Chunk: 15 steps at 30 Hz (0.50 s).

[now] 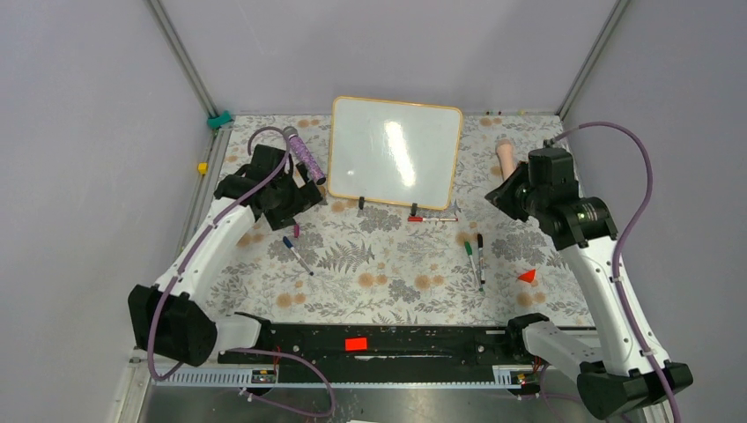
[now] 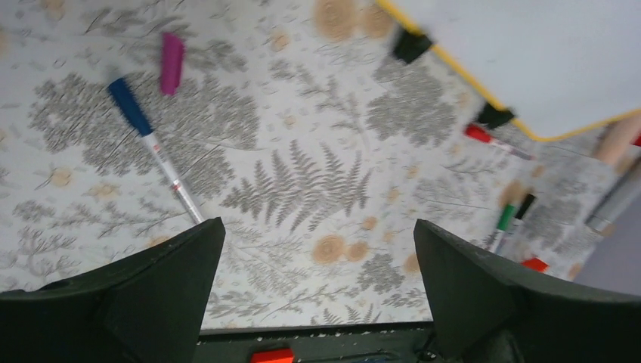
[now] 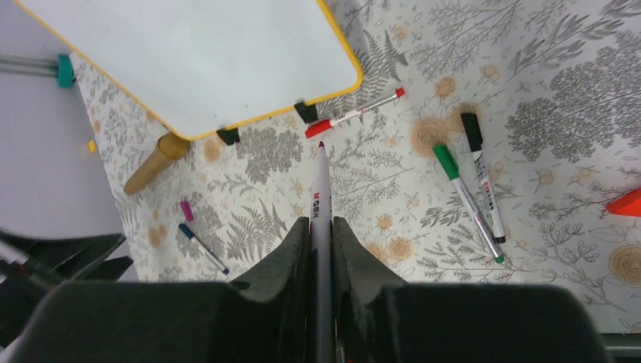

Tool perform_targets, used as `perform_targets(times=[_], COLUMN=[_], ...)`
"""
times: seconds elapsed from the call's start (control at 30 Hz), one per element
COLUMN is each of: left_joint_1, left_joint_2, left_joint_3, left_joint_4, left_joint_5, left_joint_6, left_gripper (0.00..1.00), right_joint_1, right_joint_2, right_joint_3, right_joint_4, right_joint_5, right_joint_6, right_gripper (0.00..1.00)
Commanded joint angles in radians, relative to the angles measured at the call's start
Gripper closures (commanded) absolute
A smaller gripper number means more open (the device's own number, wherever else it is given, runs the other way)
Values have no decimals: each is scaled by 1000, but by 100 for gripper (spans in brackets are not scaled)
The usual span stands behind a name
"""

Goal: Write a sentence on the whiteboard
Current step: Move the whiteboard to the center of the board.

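The table (image 1: 388, 273), covered in a grey fern-and-flower print, carries everything. The whiteboard (image 1: 395, 152) stands propped at the table's far middle on two small black feet, its glossy face blank apart from glare; no lettering shows on it.

The left claw (image 2: 317, 249) hovers off the whiteboard's near-left corner, its two dark fingers spread wide with nothing between them. The right claw (image 3: 320, 227) sits off the whiteboard's right edge, its fingers pressed together on a white uncapped marker (image 3: 321, 197) whose red tip points toward the whiteboard's near edge without touching it.

A purple-wrapped handle (image 1: 304, 156) lies just left of the whiteboard, and a pale wooden dowel (image 1: 506, 154) lies to its right. Just in front of the whiteboard's feet lies a red-capped marker (image 1: 433, 218). Nearer than that, right of centre, a green marker (image 1: 473, 261) and a black marker (image 1: 480, 256) lie side by side. In front of the whiteboard's left corner lie a blue-capped marker (image 1: 297, 255) and a small magenta cap (image 1: 296, 231).
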Motion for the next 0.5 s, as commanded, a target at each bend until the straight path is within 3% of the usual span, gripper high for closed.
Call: perform_targets(times=[0.0,0.17,0.3,0.47], left_joint_1=[-11,-11,0,117], left_joint_2=[-84,-62,-40,-44], left_joint_3=[68,113,154,100], left_joint_4=[151,247,285,445], left_joint_5=[69,63,-23,24], left_joint_6=[21,62,147,153], left_gripper=[1,1,1,1], right_joint_1=[6,7,7,6], right_joint_2=[51,105,180,314], right_joint_3=[91,166,275,450], right_joint_4=[-26,-82,-168,-237], right_joint_5=[149,336,476,562], right_joint_6=[39,56,82,68], right_gripper=[100,100,100,100])
